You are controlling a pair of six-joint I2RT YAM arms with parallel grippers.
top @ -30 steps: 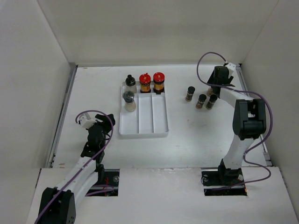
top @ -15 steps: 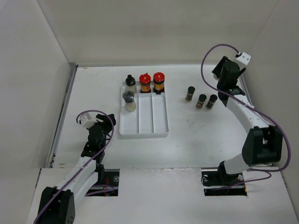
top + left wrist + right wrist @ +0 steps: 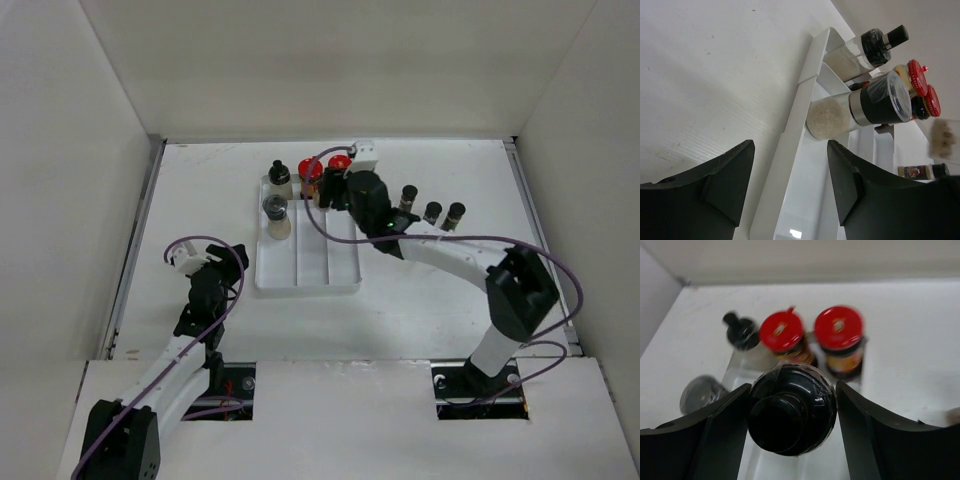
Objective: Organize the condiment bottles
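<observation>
My right claw is closed on a held bottle, 1 finger pressed to each side. Its round black cap faces my wrist camera, so its long axis runs nearly level, away from the lens, and the cap hides the body behind it. I hold it over the far end of the tray, just in front of 2 red-capped bottles. They stand upright side by side at that far end.

At the tray's left side stand 2 pale bottles, both upright. The spout bottle is at the far end and the grey-capped bottle is nearer me.

3 small dark bottles stand upright on the surface right of the tray. They form a loose row, caps up, close behind my right arm.

My left claw is open and empty. It sits low over the surface left of the tray and points toward the tray's left wall.
</observation>
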